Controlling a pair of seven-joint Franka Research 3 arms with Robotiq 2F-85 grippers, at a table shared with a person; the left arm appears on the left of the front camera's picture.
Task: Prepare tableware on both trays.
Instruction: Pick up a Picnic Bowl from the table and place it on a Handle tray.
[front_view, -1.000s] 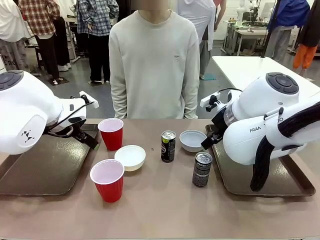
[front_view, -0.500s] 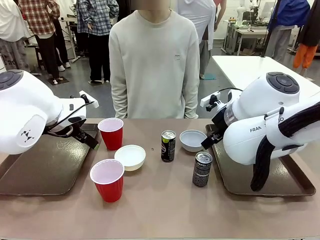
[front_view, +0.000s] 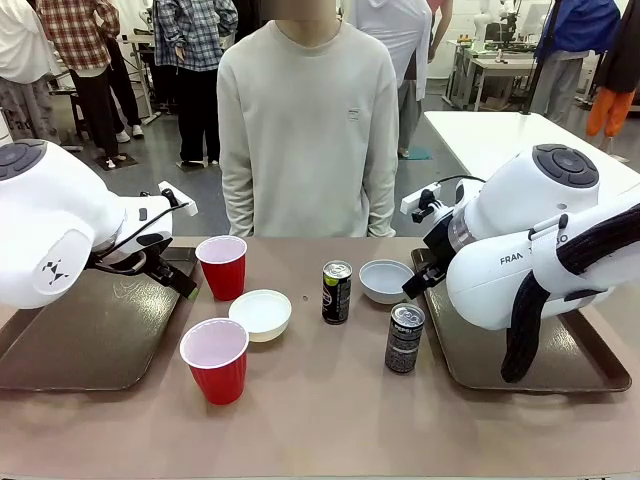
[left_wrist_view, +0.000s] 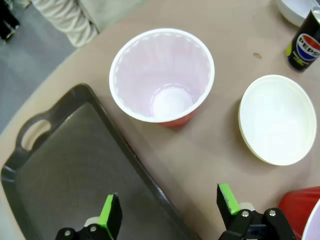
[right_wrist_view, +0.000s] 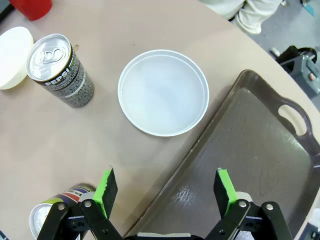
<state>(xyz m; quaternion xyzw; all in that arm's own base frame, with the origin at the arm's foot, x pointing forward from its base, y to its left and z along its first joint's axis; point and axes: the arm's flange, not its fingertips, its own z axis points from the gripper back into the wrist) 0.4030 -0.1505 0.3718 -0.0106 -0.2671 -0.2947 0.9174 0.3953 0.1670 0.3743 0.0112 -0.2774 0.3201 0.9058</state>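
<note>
Front view, looking across the table (front_view: 320, 425) toward a person (front_view: 308, 130) standing at 12 o'clock. Seeing the left arm (front_view: 50, 240) coming in from 9 o'clock, wrist angling down toward 4 o'clock over the far inner corner of the left tray (front_view: 80, 350). Seeing the right arm (front_view: 520, 250) entering from 3 o'clock, wrist tipping down toward 8 o'clock over the far inner corner of the right tray (front_view: 585, 362).

Finding all the tableware standing on the bare table between the trays: far cup (front_view: 222, 266) at 11 o'clock from the left bowl (front_view: 261, 314), near cup (front_view: 215, 360) at 7 o'clock from it, far can (front_view: 337, 292) just at 3 o'clock of that bowl, right bowl (front_view: 385, 281) at 2 o'clock from the far can, near can (front_view: 405, 339) at 6 o'clock from the right bowl.

Looking along the left gripper (left_wrist_view: 169, 202): jaws spreading wide, holding nothing, hanging astride the left tray's rim, with the far cup lying ahead at 12 o'clock and the left bowl at 2 o'clock.

Looking along the right gripper (right_wrist_view: 165, 186): jaws likewise gaping, gripping nothing, hovering over the right tray's edge, with the right bowl ahead at 12 o'clock, the far can at 10 o'clock and the near can showing at 7 o'clock, just beside one finger.
</note>
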